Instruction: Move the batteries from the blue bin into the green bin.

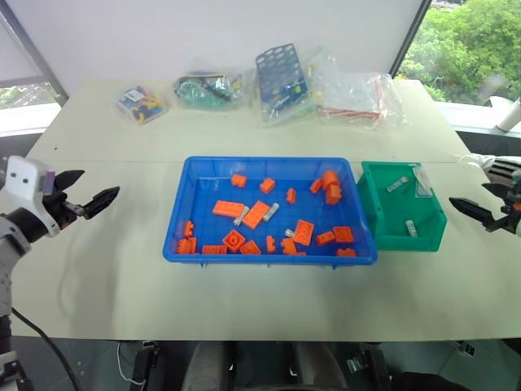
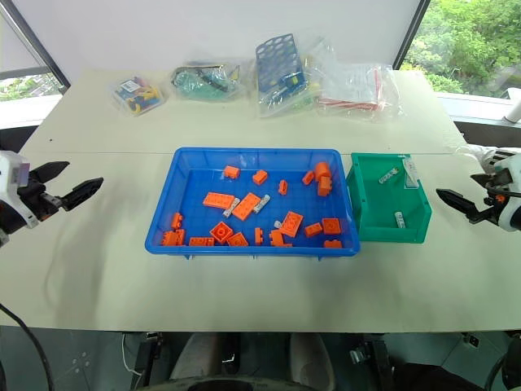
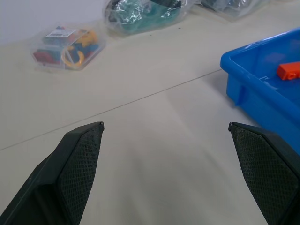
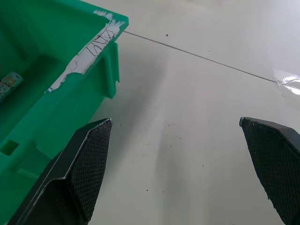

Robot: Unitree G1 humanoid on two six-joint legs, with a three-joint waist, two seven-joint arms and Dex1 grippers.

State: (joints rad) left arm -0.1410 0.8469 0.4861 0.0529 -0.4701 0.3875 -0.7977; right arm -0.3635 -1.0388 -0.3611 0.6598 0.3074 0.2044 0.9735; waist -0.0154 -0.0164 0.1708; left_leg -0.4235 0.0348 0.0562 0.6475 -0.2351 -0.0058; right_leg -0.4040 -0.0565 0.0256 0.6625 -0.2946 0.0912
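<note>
Both our tools wide, empty: left tool (image 1: 92, 199), right tool (image 1: 468, 210). Batteries (image 1: 269, 212) sit among bricks (image 1: 229, 208) in blue bin (image 1: 269, 164); we risk pinching brick, or dropping short of green bin (image 1: 431, 226).

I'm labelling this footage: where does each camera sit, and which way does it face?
Left eye, right eye: head, looking down at the blue bin, green bin; left gripper, right gripper at the edges.
Left wrist: between open fingers, towards the blue bin's corner.
Right wrist: between open fingers, beside the green bin.
Shared: both bins.
</note>
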